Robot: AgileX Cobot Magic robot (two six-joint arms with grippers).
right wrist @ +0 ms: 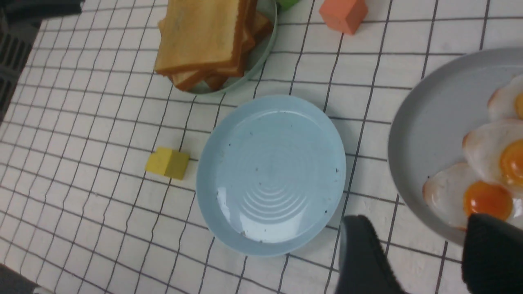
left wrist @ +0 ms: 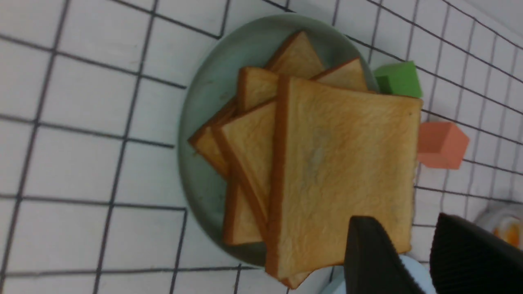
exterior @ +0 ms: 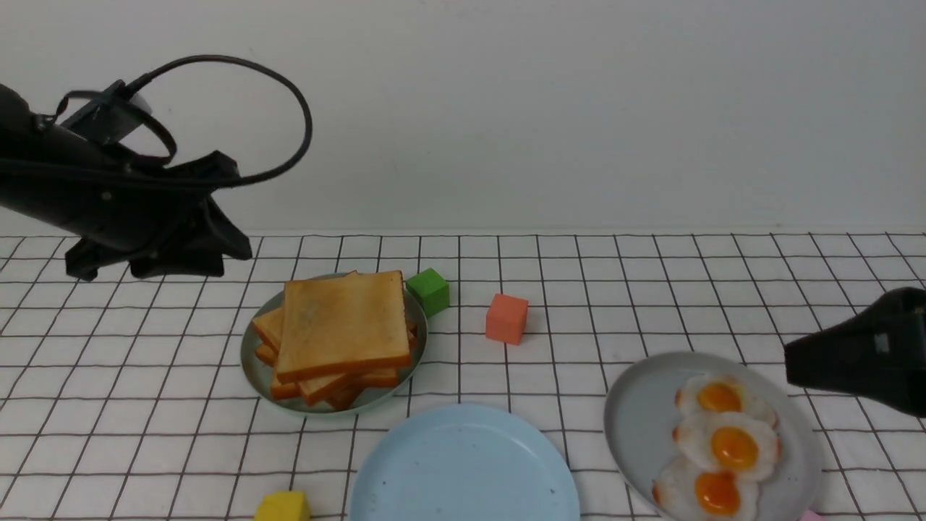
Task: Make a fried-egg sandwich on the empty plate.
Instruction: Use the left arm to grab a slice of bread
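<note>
The pale blue plate [exterior: 463,463] is sitting at the near middle of the checked tablecloth [exterior: 145,405], its ringed surface showing only a few dark specks. Behind it and to the left, a sage-green plate [exterior: 253,365] is carrying a loose stack of toast slices [exterior: 340,325], the top slice lying flat and square over the fanned ones beneath. To the right, a grey plate [exterior: 636,420] is holding three fried eggs [exterior: 731,445] that are overlapping in a row. A green cube [exterior: 430,289] is resting just beside the far rim of the toast plate, an orange cube [exterior: 506,317] is standing a little further right, and a yellow cube [exterior: 283,506] is lying near the blue plate's left edge. The left gripper [left wrist: 402,222] is hanging above the table by the toast stack; its jaws are standing apart with nothing between them. The right gripper [right wrist: 416,220] is hovering above the table on the right, by the grey plate, its jaws likewise spread wide and gripping nothing. Neither gripper is touching any plate, toast or egg.
</note>
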